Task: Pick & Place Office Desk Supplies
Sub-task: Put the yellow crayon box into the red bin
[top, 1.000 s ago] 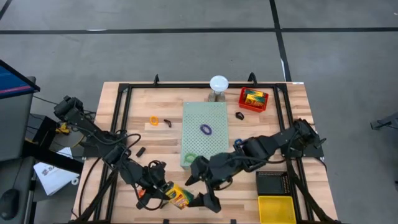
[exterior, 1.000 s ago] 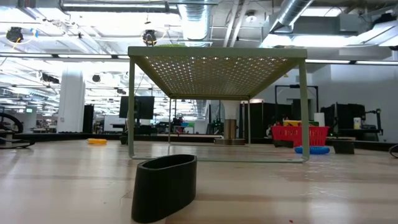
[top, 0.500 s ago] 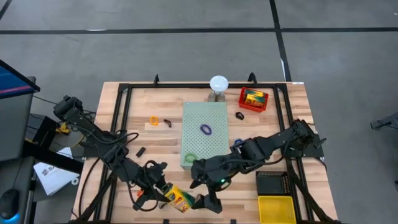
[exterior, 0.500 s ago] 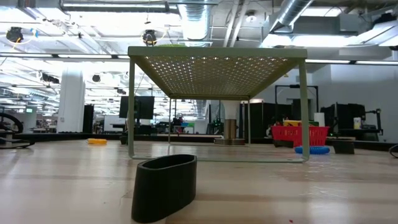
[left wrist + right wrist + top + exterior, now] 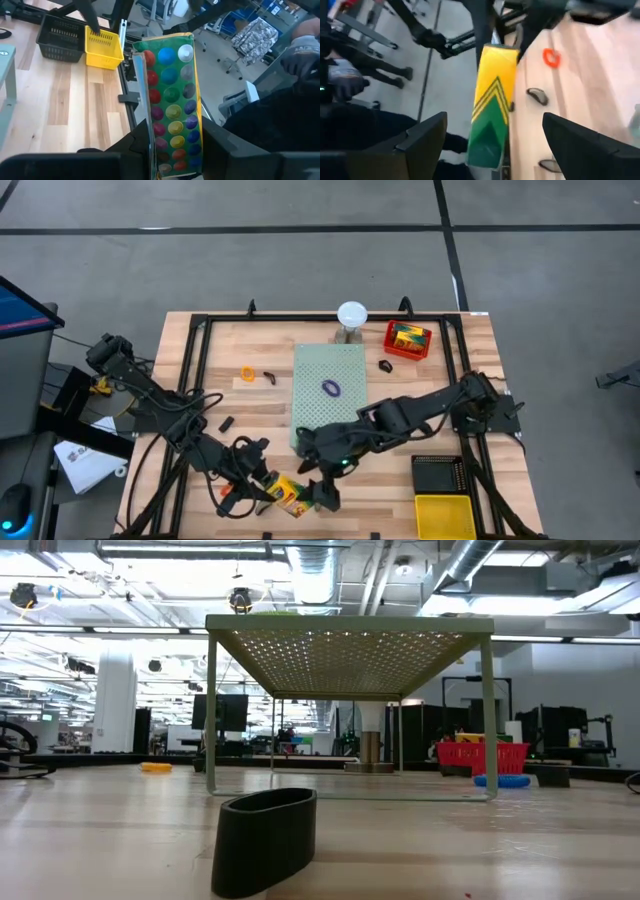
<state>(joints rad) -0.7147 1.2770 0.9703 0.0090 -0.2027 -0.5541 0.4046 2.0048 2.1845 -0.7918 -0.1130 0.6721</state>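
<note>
My left gripper (image 5: 262, 488) is near the table's near edge, shut on a yellow box (image 5: 286, 496). In the left wrist view the box (image 5: 172, 105) shows a face printed with coloured dots. My right gripper (image 5: 320, 492) is open at the box's free end. In the right wrist view its fingers (image 5: 422, 145) stand wide on either side of the yellow-green box (image 5: 492, 100) without touching it. A purple band (image 5: 331, 388) lies on the perforated board (image 5: 330, 370). An orange band (image 5: 247, 373) and a black clip (image 5: 227, 423) lie on the table. My left gripper pinches the box between its two fingers (image 5: 135, 147) at the end nearest the wrist (image 5: 175, 162), one finger on each broad face. The fingers run along the box, which sticks out past them toward the right arm. It is clear of the table.
A red basket (image 5: 408, 340) with boxes and a white dome (image 5: 351, 313) stand at the far edge. A black tray (image 5: 440, 473) and a yellow tray (image 5: 445, 515) sit at the near right. A black oval piece (image 5: 265, 840) stands close in the low view.
My right gripper has moved a little down, closing in on the free end of the box held by my left gripper. The box has stayed in place in the left gripper.
</note>
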